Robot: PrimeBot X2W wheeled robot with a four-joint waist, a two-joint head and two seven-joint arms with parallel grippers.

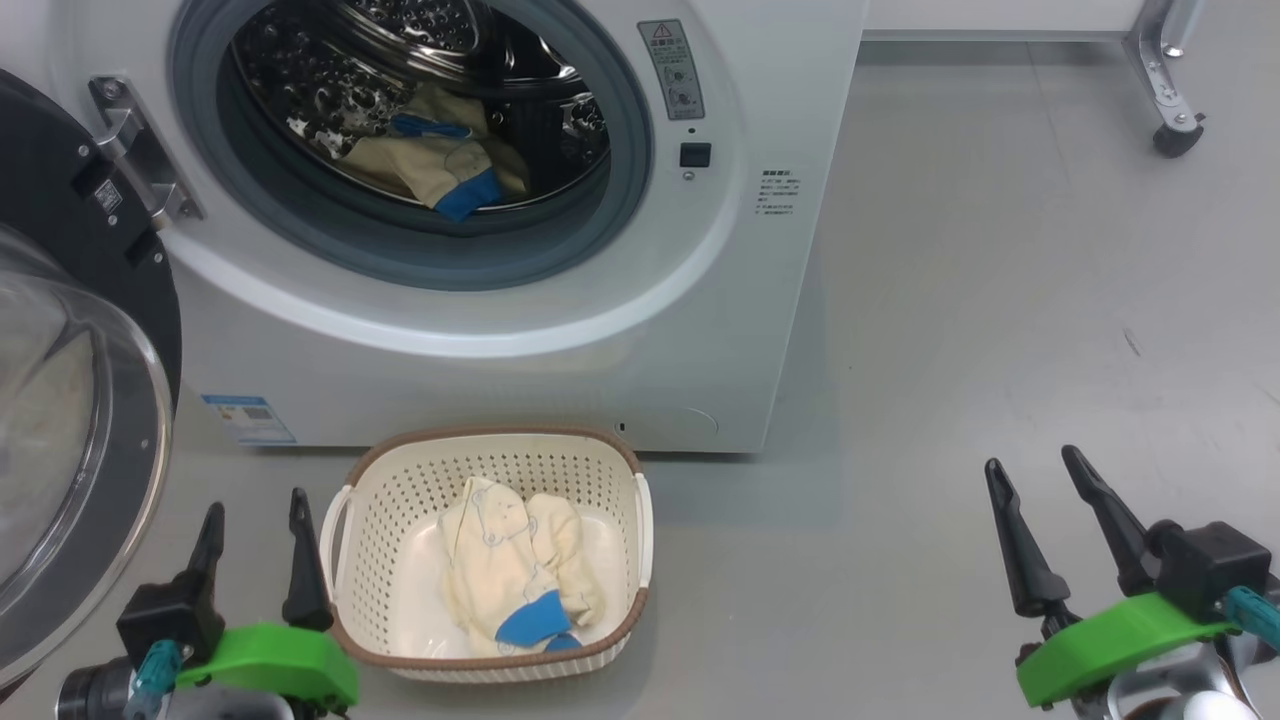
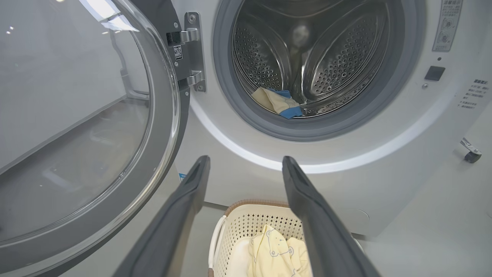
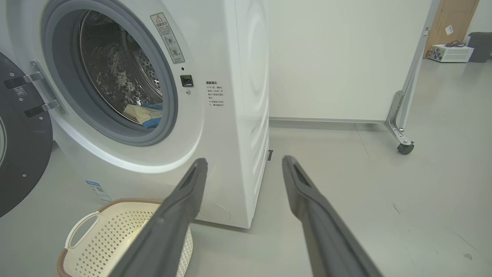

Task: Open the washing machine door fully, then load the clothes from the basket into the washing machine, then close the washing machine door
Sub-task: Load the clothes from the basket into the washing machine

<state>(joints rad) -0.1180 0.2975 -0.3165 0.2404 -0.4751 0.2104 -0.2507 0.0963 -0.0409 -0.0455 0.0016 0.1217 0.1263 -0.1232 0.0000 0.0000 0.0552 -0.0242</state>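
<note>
The washing machine door (image 1: 60, 400) is swung wide open on the left, one cream-and-blue garment (image 1: 440, 160) sits in the drum (image 1: 330, 70), and the other clothes (image 1: 520, 570) lie in the basket (image 1: 620, 470), right in front of the washing machine (image 1: 600, 330). The left gripper (image 1: 255, 503) hangs just beside the basket and the right gripper (image 1: 1031, 459) is well off to the right, both spread wide and empty.

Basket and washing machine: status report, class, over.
Left tool open, empty, beside basket. Right tool open, empty. Washing machine door open; one garment in drum, clothes in basket. Nothing blocking drum.
</note>
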